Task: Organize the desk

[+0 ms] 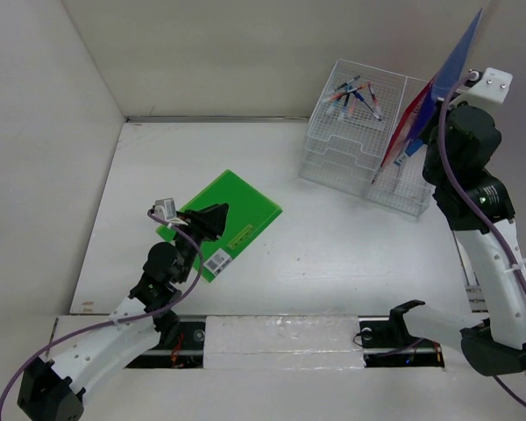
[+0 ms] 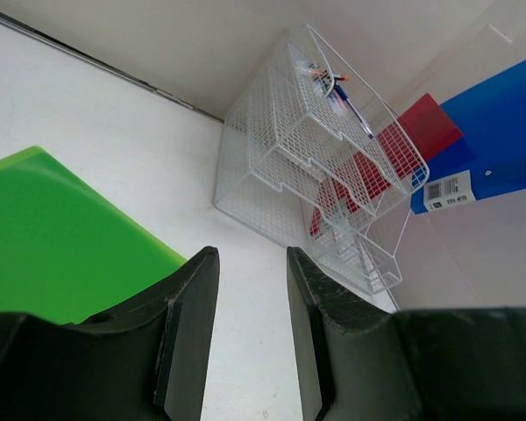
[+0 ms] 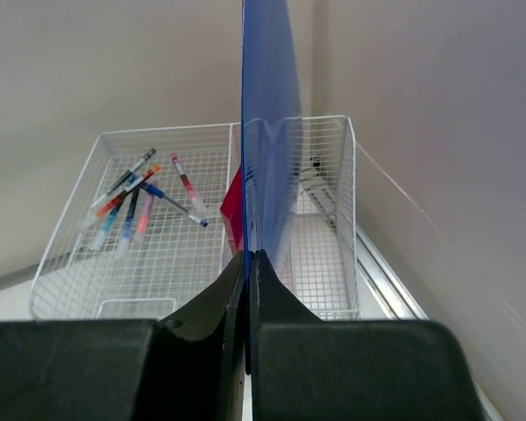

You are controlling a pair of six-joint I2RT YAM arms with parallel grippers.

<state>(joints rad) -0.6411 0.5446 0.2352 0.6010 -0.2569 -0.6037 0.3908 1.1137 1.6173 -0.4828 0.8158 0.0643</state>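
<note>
Robot lab cell; plain white panels (image 1: 53,132) box in desk (image 1: 333,263).

Desk (image 1: 333,254): large flat matte white tabletop, level, takes up most of the top view. Upright white panels (image 1: 44,158) stand at its left, back and right sides, and a thin dark seam (image 1: 210,117) runs along the back edge. A green folder (image 1: 241,203) lies flat on it left of centre, turned at an angle to the edges. A white wire-mesh rack (image 1: 355,153) stands on it toward the back right, near the right panel.
</note>
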